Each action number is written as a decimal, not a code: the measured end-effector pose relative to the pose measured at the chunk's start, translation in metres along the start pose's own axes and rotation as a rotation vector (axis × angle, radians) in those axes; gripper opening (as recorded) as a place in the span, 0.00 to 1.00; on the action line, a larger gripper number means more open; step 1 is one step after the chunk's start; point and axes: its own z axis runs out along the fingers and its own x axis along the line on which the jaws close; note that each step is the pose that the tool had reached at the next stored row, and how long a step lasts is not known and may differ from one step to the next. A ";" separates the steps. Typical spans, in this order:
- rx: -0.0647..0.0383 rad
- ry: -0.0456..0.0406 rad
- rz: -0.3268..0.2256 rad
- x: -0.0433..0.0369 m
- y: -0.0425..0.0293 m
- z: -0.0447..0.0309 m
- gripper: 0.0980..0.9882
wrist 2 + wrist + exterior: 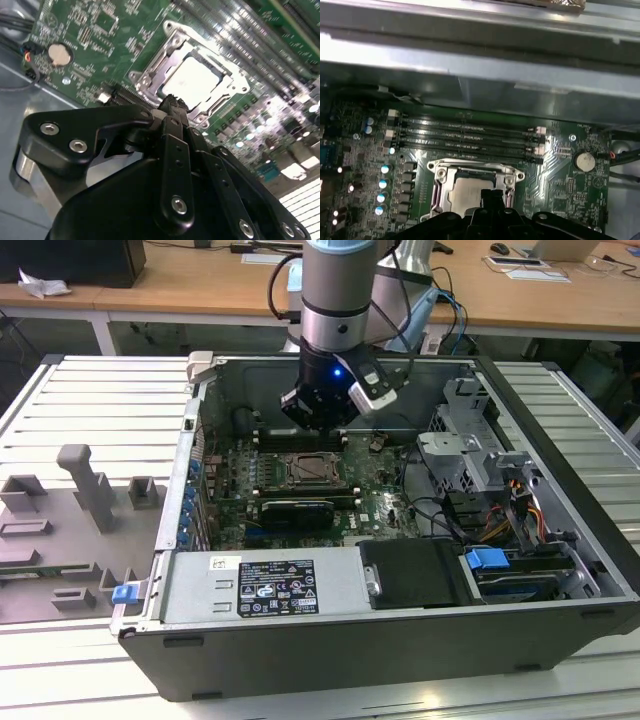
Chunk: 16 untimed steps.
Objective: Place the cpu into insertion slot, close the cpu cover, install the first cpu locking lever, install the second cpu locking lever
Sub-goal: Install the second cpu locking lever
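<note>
- A ribbed grey surface (80,400) carries an open computer case (400,640); wooden desks stand behind it.
- Grey fixture blocks (90,490) sit on the surface at the exterior view's left, beside the case.
- The arm (338,290) reaches down into the case, and the hand (318,418) hangs just above the green board (385,508), near the socket.
- In both wrist views the cpu (192,80) lies flat inside the slot (150,62), its pale face showing through the cover (220,67), which lies down around it.
- The hand's black fingers (172,107) look pressed together at the tip with nothing between them, close over the socket's edge.
- A round coin cell (59,54) sits on the board, well apart from the socket.
- Long black memory slots (465,137) run just beside the socket.
</note>
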 end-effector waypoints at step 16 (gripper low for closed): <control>-0.014 0.0579 0.005 0.0054 -0.0526 -0.0035 0.01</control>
